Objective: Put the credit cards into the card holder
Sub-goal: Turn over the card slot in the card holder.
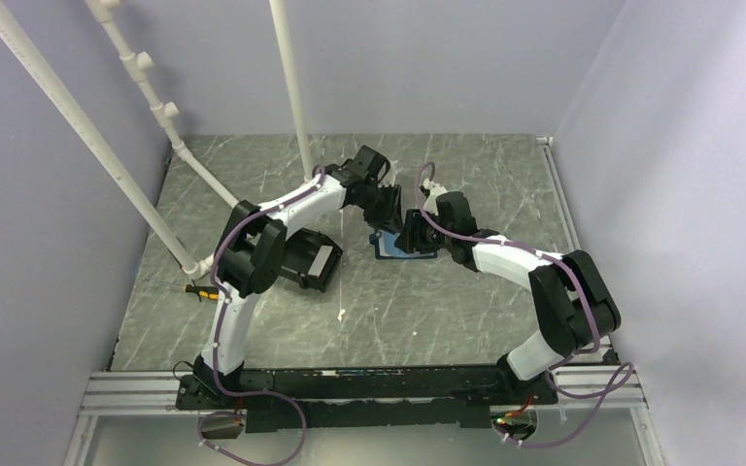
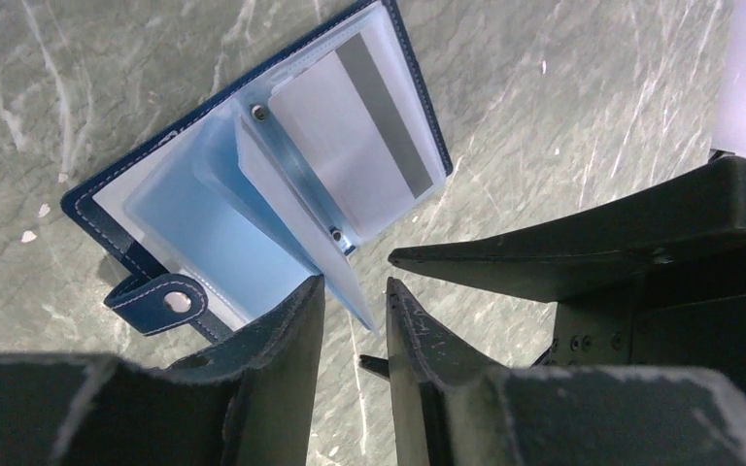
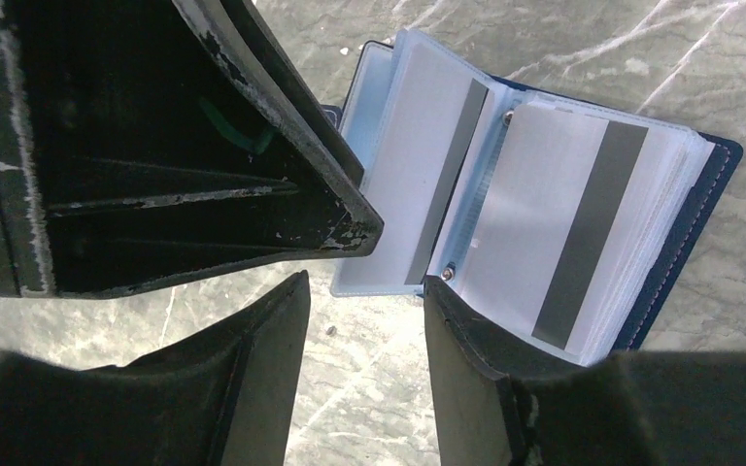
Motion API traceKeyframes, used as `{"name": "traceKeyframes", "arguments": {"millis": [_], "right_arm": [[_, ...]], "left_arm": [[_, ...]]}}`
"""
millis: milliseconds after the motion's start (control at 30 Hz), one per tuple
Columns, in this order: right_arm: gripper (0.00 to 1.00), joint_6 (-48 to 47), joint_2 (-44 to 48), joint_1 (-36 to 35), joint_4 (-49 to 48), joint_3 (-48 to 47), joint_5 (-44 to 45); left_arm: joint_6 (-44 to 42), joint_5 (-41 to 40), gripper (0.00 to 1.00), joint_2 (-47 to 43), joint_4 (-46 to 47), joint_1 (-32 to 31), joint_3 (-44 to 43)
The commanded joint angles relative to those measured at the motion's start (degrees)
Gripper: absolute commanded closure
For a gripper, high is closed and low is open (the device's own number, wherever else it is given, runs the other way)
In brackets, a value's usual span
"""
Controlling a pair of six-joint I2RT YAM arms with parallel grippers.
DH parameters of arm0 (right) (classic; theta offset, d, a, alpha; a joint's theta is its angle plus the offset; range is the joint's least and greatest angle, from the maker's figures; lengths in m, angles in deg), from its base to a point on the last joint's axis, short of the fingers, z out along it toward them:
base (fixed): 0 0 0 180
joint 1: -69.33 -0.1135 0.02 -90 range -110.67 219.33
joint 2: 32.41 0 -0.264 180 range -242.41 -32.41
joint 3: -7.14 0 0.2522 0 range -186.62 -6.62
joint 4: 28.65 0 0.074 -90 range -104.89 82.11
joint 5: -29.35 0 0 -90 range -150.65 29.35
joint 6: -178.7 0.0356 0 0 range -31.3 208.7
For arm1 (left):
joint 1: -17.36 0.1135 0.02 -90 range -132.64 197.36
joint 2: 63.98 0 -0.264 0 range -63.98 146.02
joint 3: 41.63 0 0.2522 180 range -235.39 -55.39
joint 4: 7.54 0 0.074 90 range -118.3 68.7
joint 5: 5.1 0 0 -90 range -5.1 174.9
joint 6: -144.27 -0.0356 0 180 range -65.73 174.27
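Hovering at the middle of the tabletop (image 1: pixel 427 311), my left gripper (image 1: pixel 389 223) and right gripper (image 1: pixel 412 236) flank the open card holder (image 1: pixel 396 251). Left wrist: my fingers (image 2: pixel 291 330) stand narrowly parted, grasping nothing; a pale credit card (image 2: pixel 350 136) sits sleeved. Right wrist: fingers spread, empty, beside two sleeved cards.

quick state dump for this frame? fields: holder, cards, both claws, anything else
card holder: lying open on the table, clear sleeves fanned
cards: pale striped card in one sleeve; second pale striped card in the facing sleeve
left claw: fingers narrowly apart at the corner of a raised sleeve; grip unclear
right claw: open, one finger at the sleeves' near edge
other: black bin left of the holder, apart from it
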Motion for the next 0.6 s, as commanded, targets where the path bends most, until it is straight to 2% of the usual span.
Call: {"name": "traceKeyframes", "arguments": {"millis": [0,300,567], "right_arm": [[0.52,0.6,1.0,-0.1,-2.8,0.5,1.3],[0.75,1.2,1.0,-0.1,-1.5,0.1,3.9],[0.8,1.3,1.2,-0.1,-0.8,0.1,4.6]], "left_arm": [[-0.6,1.0,0.65,0.5,0.2,-0.6,-3.0],[-1.0,0.9,0.6,1.4,-0.2,-0.9,-3.2],[-2.8,-0.4,0.5,0.5,-2.5,-0.6,-5.0]]}}
